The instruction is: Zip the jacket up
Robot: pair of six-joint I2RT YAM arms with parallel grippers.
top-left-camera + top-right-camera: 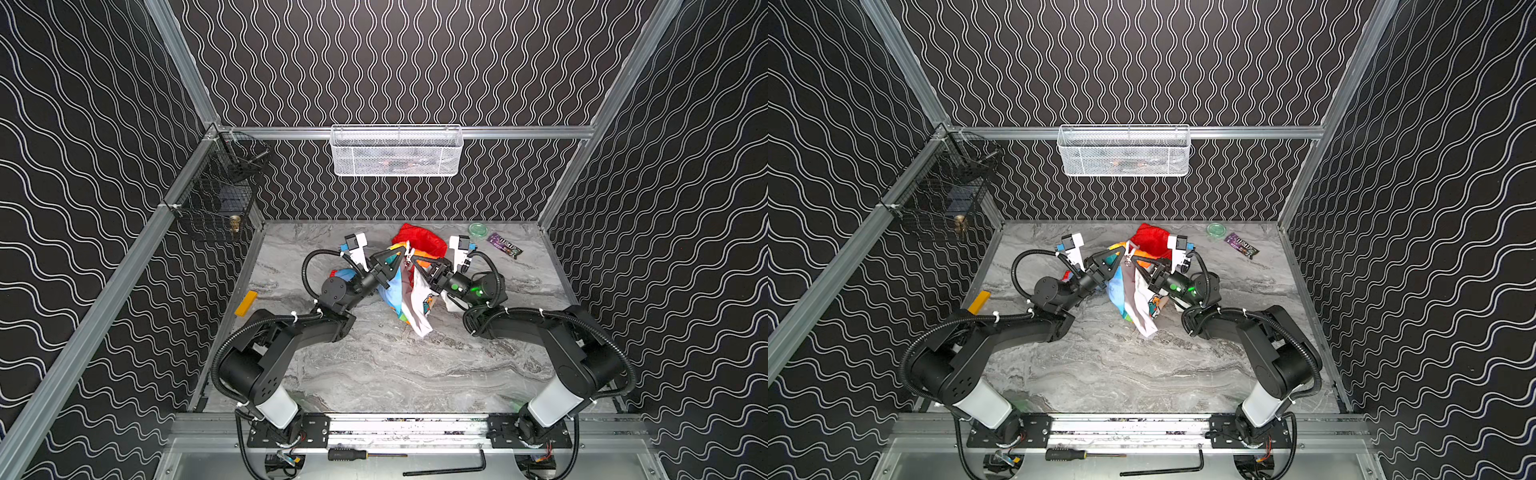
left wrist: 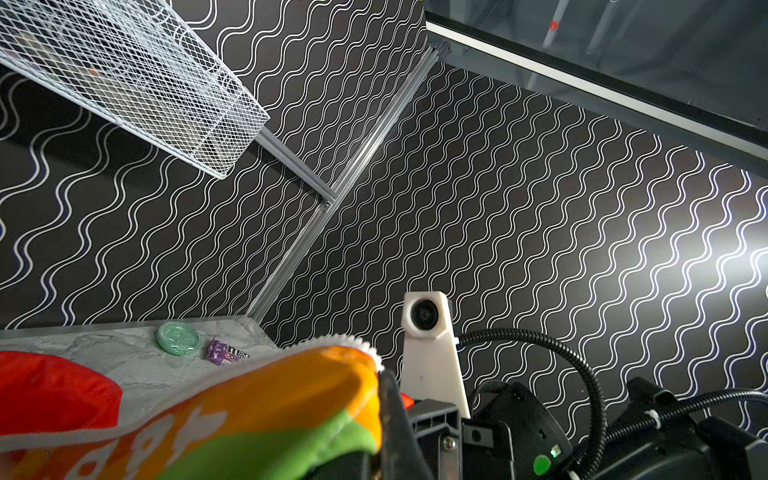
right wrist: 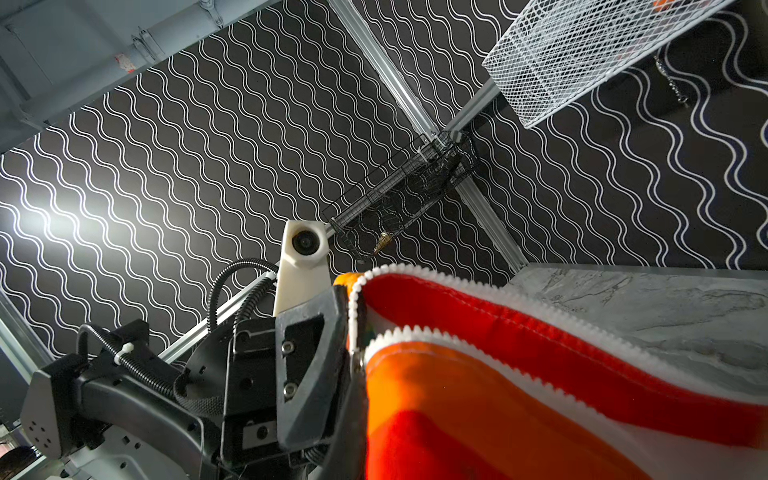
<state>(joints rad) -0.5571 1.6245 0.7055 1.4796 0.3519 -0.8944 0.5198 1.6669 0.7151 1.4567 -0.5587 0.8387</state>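
Two pincers, left gripper [image 1: 398, 254] and right gripper [image 1: 412, 261], nearly tip to tip, each pinched the jacket [image 1: 419, 305], which draped below them.

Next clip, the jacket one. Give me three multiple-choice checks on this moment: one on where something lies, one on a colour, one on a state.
1. Where on the table is the purple candy packet?
A. far right corner
B. near left corner
C. centre

2. What colour is the hood of the jacket?
A. blue
B. red
C. black

3. The zipper teeth in the right wrist view are:
A. meshed shut
B. apart
C. covered by a sleeve

Key:
1 A, it lies beside the green lid at the back right.
2 B, red fabric is bunched at the jacket's far end.
3 B, two white rows run separately.
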